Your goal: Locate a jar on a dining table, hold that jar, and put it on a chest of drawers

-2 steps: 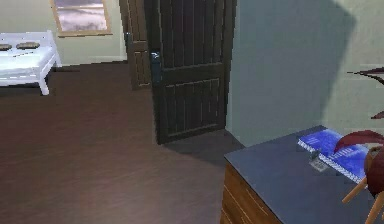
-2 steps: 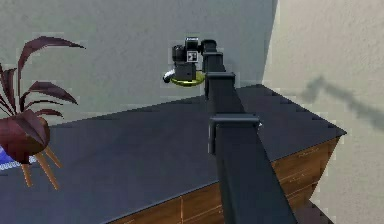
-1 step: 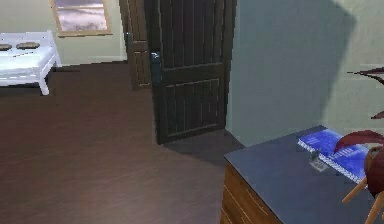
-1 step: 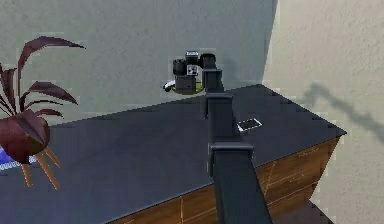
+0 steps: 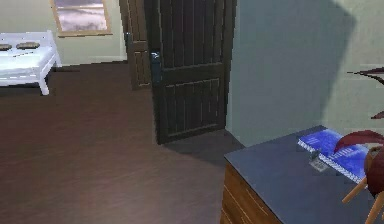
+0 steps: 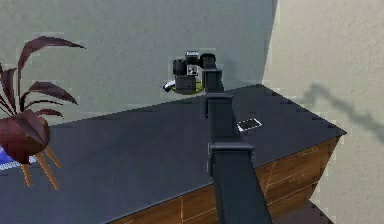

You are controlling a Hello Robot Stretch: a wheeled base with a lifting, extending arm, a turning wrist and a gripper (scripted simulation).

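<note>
Pincer [image 6: 190, 72] holding a small round yellowish jar [image 6: 180, 88] just beneath it. Below lies the rear edge of the dark-topped wooden chest of drawers [image 6: 140, 150]. Best retract slightly, then lower upright.

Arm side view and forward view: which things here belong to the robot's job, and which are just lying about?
Job: chest of drawers; gripper; pale yellowish thing at it, possibly the jar, held or not I cannot tell.
Lying about: potted plant; blue flat thing; dark door; white bed.
</note>
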